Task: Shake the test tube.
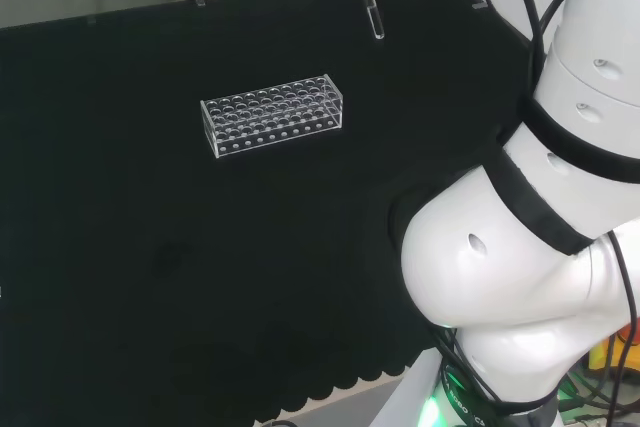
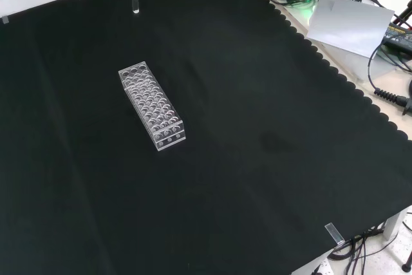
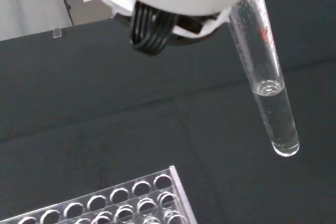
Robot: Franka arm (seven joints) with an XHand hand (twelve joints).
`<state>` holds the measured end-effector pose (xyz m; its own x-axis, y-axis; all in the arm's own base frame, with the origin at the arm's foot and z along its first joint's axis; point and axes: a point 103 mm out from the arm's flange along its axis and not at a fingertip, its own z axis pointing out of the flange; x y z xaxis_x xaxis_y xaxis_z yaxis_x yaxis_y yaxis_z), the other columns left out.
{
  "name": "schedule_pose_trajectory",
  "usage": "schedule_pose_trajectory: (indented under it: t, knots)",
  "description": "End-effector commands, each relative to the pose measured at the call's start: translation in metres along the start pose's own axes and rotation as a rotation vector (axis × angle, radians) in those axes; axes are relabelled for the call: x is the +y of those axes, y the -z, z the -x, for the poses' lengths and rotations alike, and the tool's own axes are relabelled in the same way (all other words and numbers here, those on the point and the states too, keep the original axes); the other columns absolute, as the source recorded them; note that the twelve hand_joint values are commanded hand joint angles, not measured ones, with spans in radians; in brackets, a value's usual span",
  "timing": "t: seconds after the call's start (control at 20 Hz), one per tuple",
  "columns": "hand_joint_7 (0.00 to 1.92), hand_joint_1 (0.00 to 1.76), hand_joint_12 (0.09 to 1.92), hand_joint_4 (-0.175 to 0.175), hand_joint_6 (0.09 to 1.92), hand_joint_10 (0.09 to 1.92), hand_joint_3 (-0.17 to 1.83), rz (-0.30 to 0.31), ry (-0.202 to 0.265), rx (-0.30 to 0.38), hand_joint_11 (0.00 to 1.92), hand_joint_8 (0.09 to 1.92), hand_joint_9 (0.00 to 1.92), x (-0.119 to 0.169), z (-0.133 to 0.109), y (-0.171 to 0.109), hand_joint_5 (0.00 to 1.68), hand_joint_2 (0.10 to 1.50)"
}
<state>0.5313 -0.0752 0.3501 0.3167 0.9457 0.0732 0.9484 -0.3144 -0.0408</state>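
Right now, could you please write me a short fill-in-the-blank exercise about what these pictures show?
1. The test tube hangs in the air above the black ____.
2. The liquid in the tube's lower part is ____ in colour.
3. The clear rack on the cloth holds ____ test tubes.
4. In the head view, the tube hangs to the ____ of the rack.

Missing words: cloth; clear; no; right

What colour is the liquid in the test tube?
Clear and colourless, filling the lower part of the test tube; the wrist view shows it best.
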Motion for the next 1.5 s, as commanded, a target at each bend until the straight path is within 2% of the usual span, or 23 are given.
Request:
schedule_pose_trajectory:
  t: [0.05, 0.55, 0.75, 1.0, 1.2, 1.5]
  knots:
    - [1.85, 1.23, 0.88, -0.175, 0.38, 0.27, 0.67, -0.024, 0.097, 0.058, 1.33, 0.39, 1.77, -0.009, -0.051, -0.008, 1.43, 0.6]
    - [1.85, 1.23, 0.88, -0.175, 0.38, 0.27, 0.67, -0.102, 0.325, 0.185, 1.33, 0.39, 1.77, -0.04, -0.164, -0.022, 1.43, 0.6]
    - [1.85, 1.23, 0.88, -0.175, 0.38, 0.27, 0.67, -0.121, 0.383, 0.224, 1.33, 0.39, 1.77, -0.049, -0.198, -0.022, 1.43, 0.6]
    - [1.85, 1.23, 0.88, -0.175, 0.38, 0.27, 0.67, -0.126, 0.418, 0.268, 1.33, 0.39, 1.77, -0.051, -0.22, -0.018, 1.43, 0.6]
    - [1.85, 1.23, 0.88, -0.175, 0.37, 0.27, 0.67, -0.124, 0.423, 0.269, 1.33, 0.39, 1.77, -0.048, -0.221, -0.02, 1.43, 0.6]
    - [1.85, 1.23, 0.88, -0.175, 0.37, 0.27, 0.67, -0.122, 0.365, 0.246, 1.33, 0.39, 1.77, -0.029, -0.205, -0.033, 1.43, 0.6]
